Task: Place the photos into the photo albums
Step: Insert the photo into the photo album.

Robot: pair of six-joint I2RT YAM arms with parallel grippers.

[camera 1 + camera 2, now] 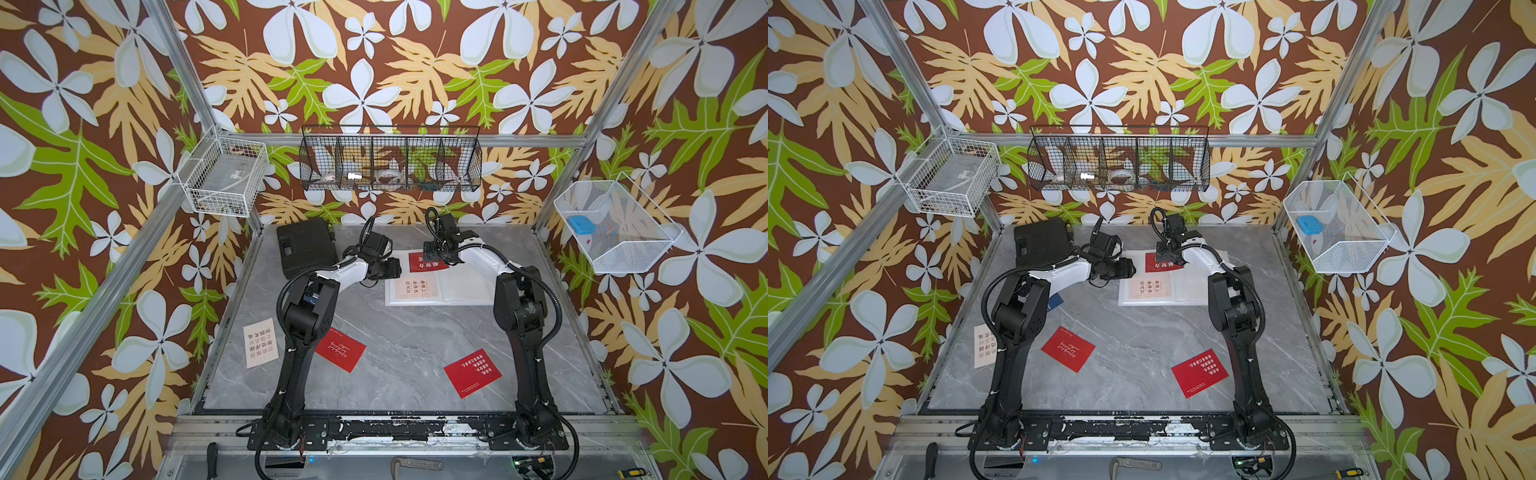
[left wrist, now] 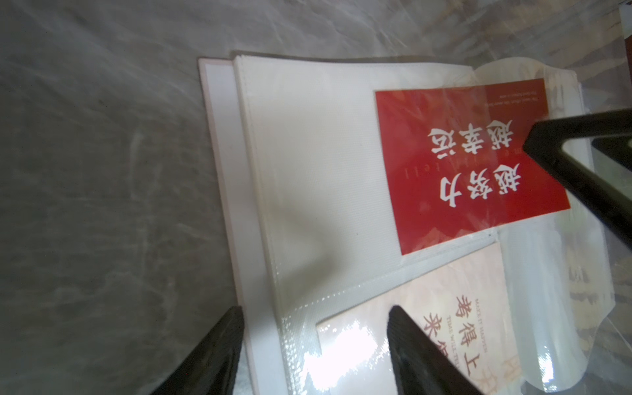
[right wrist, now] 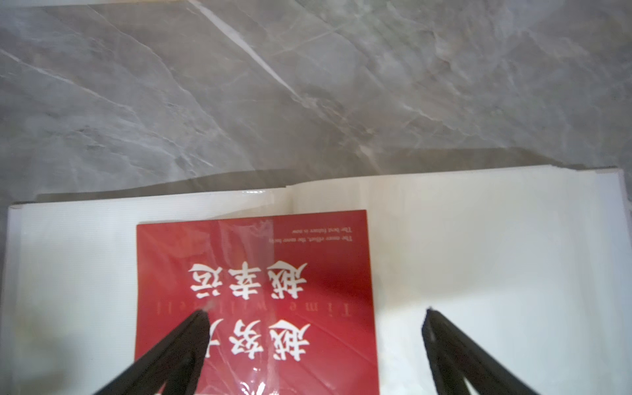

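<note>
Marble table [image 1: 415, 332] holds album [image 1: 465, 291]; black case [image 1: 307, 245]; red card [image 1: 340, 350]; another red card [image 1: 473, 372]; cream card [image 1: 260, 348].

Black case [image 1: 306, 243]; mesh basket [image 1: 457, 166] — wall-hung.

Album [image 1: 465, 290]: pages are rendered white. Red card [image 1: 417, 262]: characters are printed white. Tabletop [image 1: 407, 345]: grey, veined like marble.

An open white album [image 1: 1196, 293] lies far back on the grey table [image 1: 1142, 386] — a red photo [image 1: 1163, 264] and a cream photo [image 1: 1149, 289] on its left page. Nearer the front lie a second red photo [image 1: 1068, 348], a third red photo [image 1: 1200, 372] and — at the left edge — a second cream photo [image 1: 982, 345].
</note>
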